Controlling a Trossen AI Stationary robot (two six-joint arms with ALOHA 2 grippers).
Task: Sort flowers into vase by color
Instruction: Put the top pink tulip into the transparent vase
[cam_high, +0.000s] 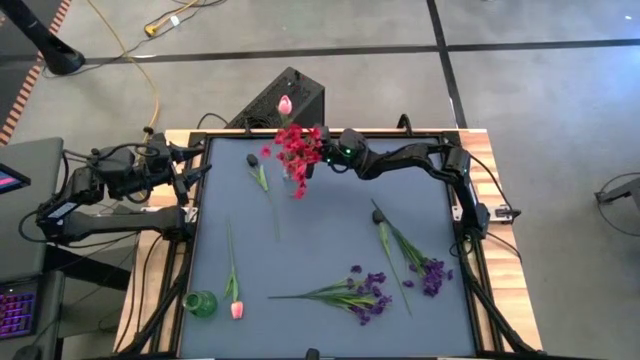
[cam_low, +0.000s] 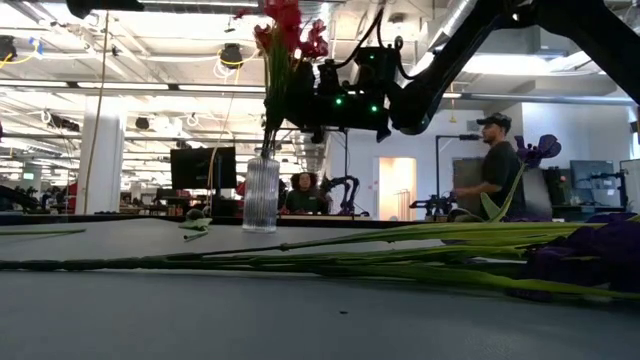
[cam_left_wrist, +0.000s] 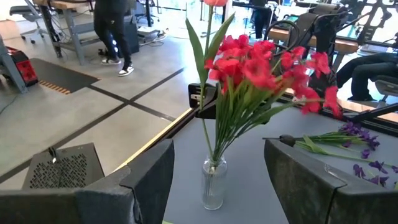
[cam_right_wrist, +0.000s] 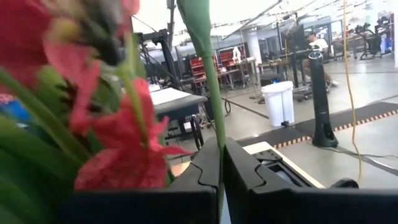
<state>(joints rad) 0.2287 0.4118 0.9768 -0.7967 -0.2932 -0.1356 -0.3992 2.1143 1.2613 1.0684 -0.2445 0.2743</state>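
From overhead I see the right gripper (cam_high: 322, 143) reaching across the far edge of the table (cam_high: 330, 250) to the clear glass vase (cam_low: 260, 195), which stands upright at the far middle and holds a bunch of red blossom sprays (cam_high: 295, 150). Its fingers (cam_right_wrist: 245, 168) are pinched together on a thin green stem (cam_right_wrist: 211, 81), and the right wrist view shows that stem running straight up between them with red blossoms just beside it. A pink tulip bud (cam_high: 285, 104) shows just beyond the red sprays, over the table's far edge; I take it as the top of the held stem, though I cannot follow the stem all the way. The left gripper (cam_high: 196, 168) waits at the table's left far side, pointed toward the vase, its fingers (cam_left_wrist: 152, 177) spread apart with nothing between them. On the mat, a dark-tipped stem (cam_high: 262, 185) lies near the vase, another pink tulip (cam_high: 234, 290) lies at the near left beside a small green vase (cam_high: 200, 304), and two purple iris-like bunches (cam_high: 365, 295) (cam_high: 425, 270) lie at the near middle and near right. In the low view a person (cam_low: 495, 165) stands in the room behind the table.
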